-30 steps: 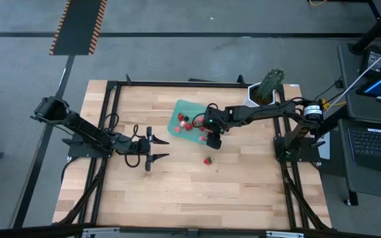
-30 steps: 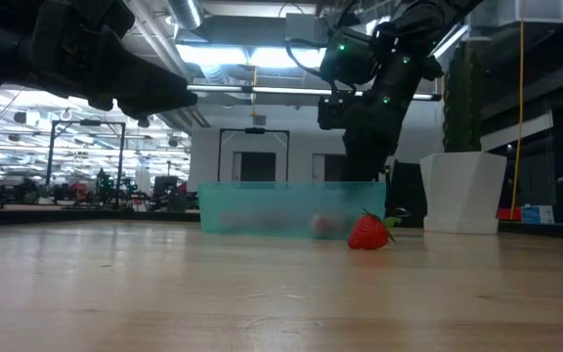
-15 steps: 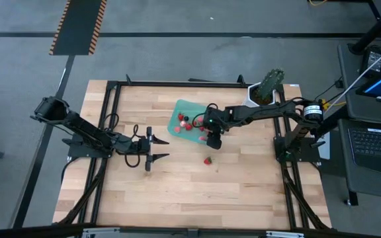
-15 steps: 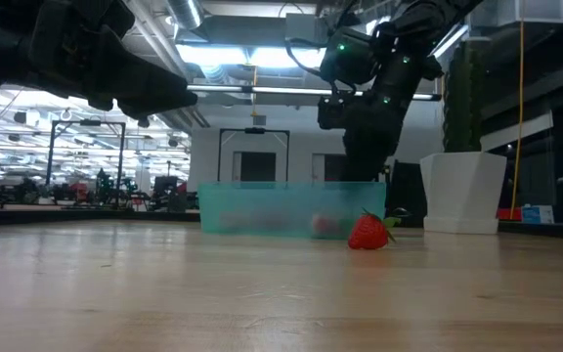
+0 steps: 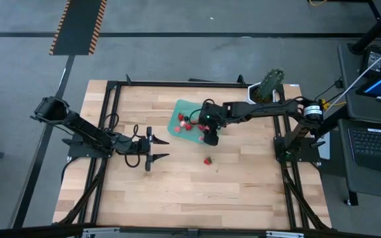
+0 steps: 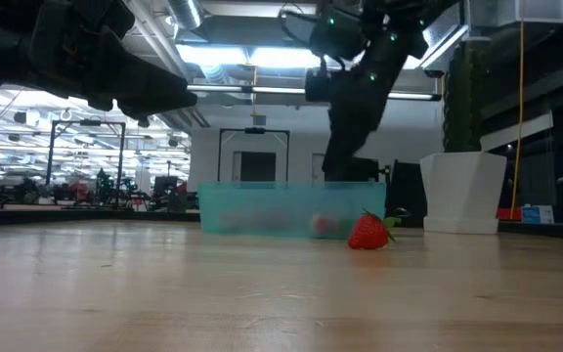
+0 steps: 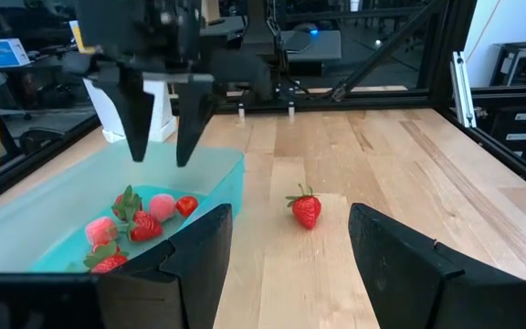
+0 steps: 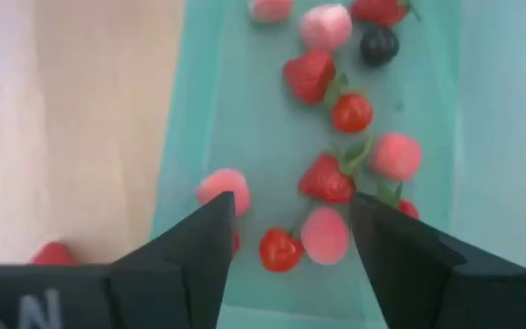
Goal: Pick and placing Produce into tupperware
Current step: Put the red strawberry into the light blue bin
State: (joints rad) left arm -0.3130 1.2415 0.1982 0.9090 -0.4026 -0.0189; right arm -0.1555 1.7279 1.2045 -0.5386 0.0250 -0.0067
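The teal tupperware (image 5: 180, 106) lies on the wooden table behind its middle and holds several red and pale pink berries and one dark one (image 8: 379, 44). One red strawberry (image 5: 208, 160) lies loose on the wood, just nearer than the tupperware's right end. My right gripper (image 5: 208, 137) hangs open and empty above that end, its fingers pointing steeply down over the berries (image 8: 325, 178). My left gripper (image 5: 160, 148) waits open and empty to the left of the tupperware, pointing level toward it and the loose strawberry (image 7: 306, 208).
A green cactus-like plant in a white pot (image 5: 266, 86) stands at the table's far right, behind my right arm. Black frame rails (image 5: 111, 125) run along the table's left, right and far sides. Bare wood (image 5: 197, 192) stretches from the loose strawberry to the near edge.
My right gripper has risen above the tupperware's right end and shifted a little toward the far edge and the left. The loose strawberry and the tupperware have stayed where they were.
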